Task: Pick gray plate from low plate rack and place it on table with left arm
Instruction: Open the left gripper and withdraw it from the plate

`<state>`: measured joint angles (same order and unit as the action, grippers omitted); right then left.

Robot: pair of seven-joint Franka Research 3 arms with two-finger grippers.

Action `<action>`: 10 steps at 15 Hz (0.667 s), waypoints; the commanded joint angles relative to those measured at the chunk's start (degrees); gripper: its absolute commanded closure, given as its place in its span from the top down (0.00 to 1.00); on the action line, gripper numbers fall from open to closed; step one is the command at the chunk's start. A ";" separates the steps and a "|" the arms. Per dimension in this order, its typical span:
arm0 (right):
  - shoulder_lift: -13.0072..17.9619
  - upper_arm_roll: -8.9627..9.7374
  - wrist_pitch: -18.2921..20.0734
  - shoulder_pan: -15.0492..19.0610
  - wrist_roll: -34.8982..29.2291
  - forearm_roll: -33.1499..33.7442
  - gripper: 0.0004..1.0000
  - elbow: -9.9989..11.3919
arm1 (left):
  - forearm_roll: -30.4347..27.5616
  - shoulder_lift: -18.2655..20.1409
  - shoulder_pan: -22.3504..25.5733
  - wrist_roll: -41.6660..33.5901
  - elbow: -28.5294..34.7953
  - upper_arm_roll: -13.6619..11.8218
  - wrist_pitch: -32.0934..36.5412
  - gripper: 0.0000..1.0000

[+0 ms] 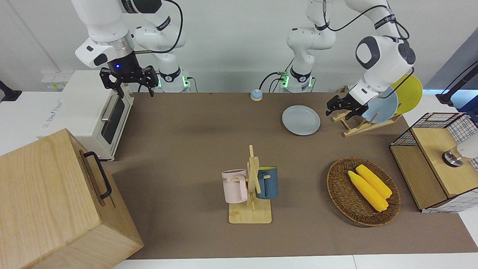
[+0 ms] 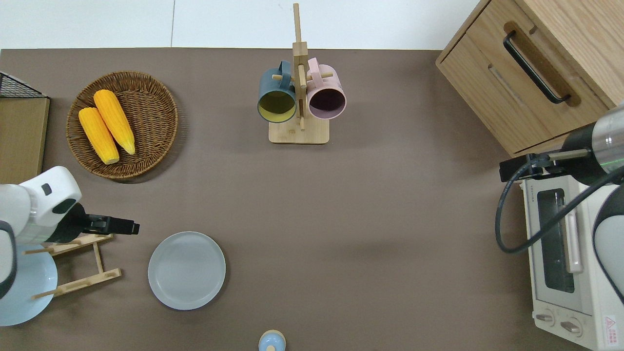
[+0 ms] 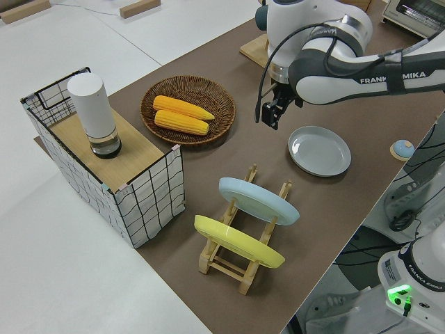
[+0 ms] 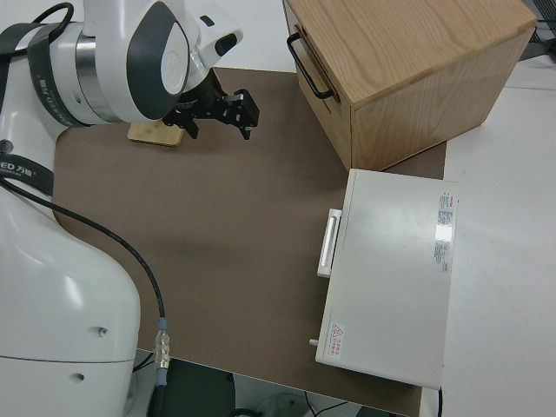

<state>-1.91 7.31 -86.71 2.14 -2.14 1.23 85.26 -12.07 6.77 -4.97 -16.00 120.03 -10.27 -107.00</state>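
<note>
The gray plate [image 1: 301, 120] lies flat on the table [image 1: 186, 149], beside the low plate rack [image 1: 358, 125] on its side toward the right arm's end. It also shows in the overhead view [image 2: 186, 270] and the left side view [image 3: 319, 150]. My left gripper [image 1: 338, 108] is open and empty, raised over the mat at the end of the rack [image 2: 78, 263], apart from the plate; it shows in the overhead view [image 2: 131, 227] and the left side view [image 3: 268, 120]. The rack holds a light blue plate [image 1: 382, 106] and a yellow plate [image 1: 407, 89]. My right gripper [image 1: 136, 91] is parked, open.
A mug stand [image 1: 252, 186] with a pink and a blue mug stands mid-table. A wicker basket [image 1: 363, 191] holds corn. A wire crate [image 1: 437, 160], a wooden box [image 1: 56, 201], a toaster oven [image 1: 97, 112] and a small blue bell [image 1: 256, 95] line the edges.
</note>
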 commanded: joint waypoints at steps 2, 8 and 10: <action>-0.55 1.21 0.93 1.29 -0.76 0.18 0.98 -1.24 | 5.20 -1.05 -0.47 7.97 -13.65 0.51 10.22 0.99; -0.55 1.21 0.93 1.29 -0.76 0.18 0.98 -1.15 | 8.19 -0.79 -0.47 9.84 -24.04 2.10 19.88 0.99; -0.55 1.21 0.93 1.29 -0.76 0.18 0.98 -1.15 | 11.79 -0.62 -0.39 9.76 -25.81 5.25 22.79 0.99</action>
<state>-1.91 7.31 -86.71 2.14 -2.14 1.23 85.26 -4.74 6.94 -5.00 -7.10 98.10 -7.81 -88.77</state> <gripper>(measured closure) 0.013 0.004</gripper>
